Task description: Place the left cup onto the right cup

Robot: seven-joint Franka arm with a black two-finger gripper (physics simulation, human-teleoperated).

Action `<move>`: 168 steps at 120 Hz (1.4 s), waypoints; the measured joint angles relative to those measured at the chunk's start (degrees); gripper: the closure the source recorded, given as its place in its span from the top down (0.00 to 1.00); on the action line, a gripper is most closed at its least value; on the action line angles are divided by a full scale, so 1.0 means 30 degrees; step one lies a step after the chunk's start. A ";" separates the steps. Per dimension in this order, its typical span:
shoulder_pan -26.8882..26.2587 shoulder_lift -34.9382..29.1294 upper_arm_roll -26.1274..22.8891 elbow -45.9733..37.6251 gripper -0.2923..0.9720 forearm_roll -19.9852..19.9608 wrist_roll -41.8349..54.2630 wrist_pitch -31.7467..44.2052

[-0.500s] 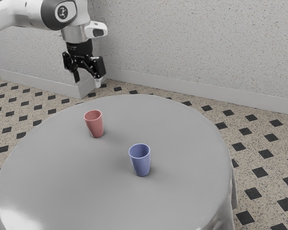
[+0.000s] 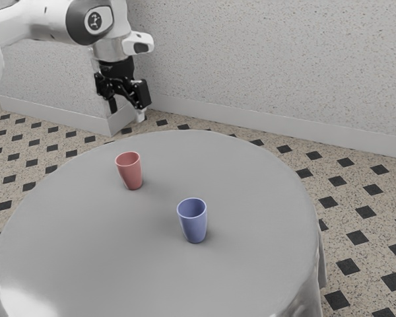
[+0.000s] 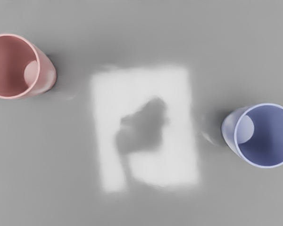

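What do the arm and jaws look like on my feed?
The arm has white, rounded segments, with a dark grey joint cap bearing a small white mark. Below a white wrist block, the gripper is black, with two short jaws.

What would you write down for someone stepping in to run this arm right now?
Gripper: open, holding nothing, high above the far edge of the table, clear of both cups.
Red cup: upright on the table, toward the exterior view's left, untouched.
Blue cup: upright, toward the exterior view's right and nearer the camera, apart from the red one.
Done: nothing yet; no cup has been grasped.
Left: bring the hand down to the red cup (probably the "left" one), grip it, lift it and set it onto the blue cup.
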 joint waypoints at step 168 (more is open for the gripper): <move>0.0882 0.8245 -0.0039 0.3194 0.77 -0.0170 0.0736 0.1497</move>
